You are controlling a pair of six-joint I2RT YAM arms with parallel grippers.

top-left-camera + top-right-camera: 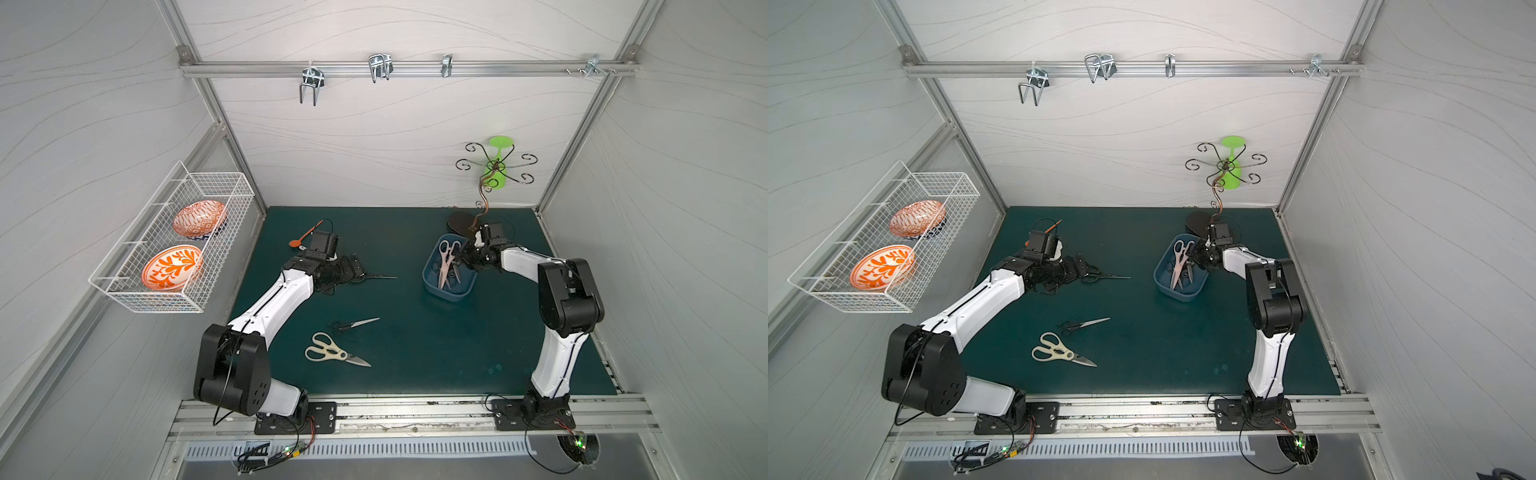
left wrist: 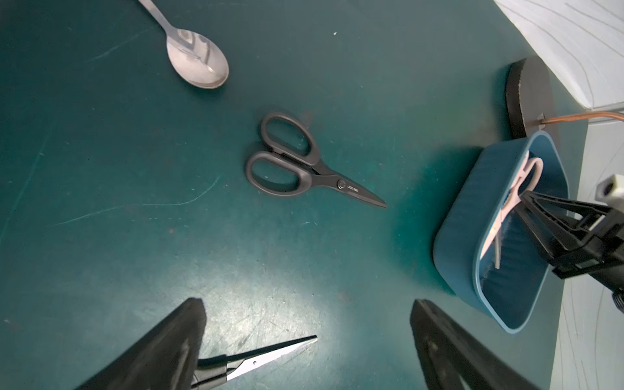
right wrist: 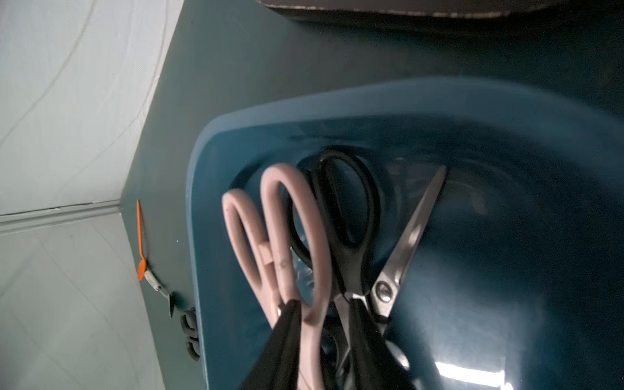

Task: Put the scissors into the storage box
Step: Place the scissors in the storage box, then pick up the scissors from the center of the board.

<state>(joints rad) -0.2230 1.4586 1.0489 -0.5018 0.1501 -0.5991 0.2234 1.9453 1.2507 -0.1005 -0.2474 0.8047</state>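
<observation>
- Dark green matting covers the worktop point(image 1: 415, 365) inside a pale-walled booth. Three pairs of scissors lie loose on it, well apart from the dark blue, round-cornered plastic storage box point(image 1: 451, 296) at the far side.
- My right hand point(image 3: 322, 302) reaches down into that box, its fingers narrowly parted on either side of a handle of the large pink-handled shears point(image 3: 270, 256). I cannot tell whether the pads press on it or stand just clear.
- Beside the pink pair in the box lie black-handled scissors point(image 3: 353, 270) and a steel-bladed pair point(image 3: 415, 229), crossing one another.
- My left hand point(image 2: 305, 304) hovers wide and empty above the worktop. The all-black scissors point(image 2: 324, 172) lie ahead of it, and the small steel-bladed, black-handled scissors point(image 2: 270, 354) sit close under one finger.
- The cream-handled kitchen shears point(image 1: 332, 353) lie nearest the front edge.
- Risk on the right, as I judge it: if I lift with a finger snagged on the pink handle, the shears could ride up out of the box. The box, which looks light, might also tilt or slide toward the black stand base point(image 1: 461, 222) just beside it.
- Risk on the left: the flat black pair gives little to pinch. A shallow grab may only shove it toward the metal spoon point(image 2: 199, 64), or nip the mat.
- If both arms meet over the box, they could clash.
</observation>
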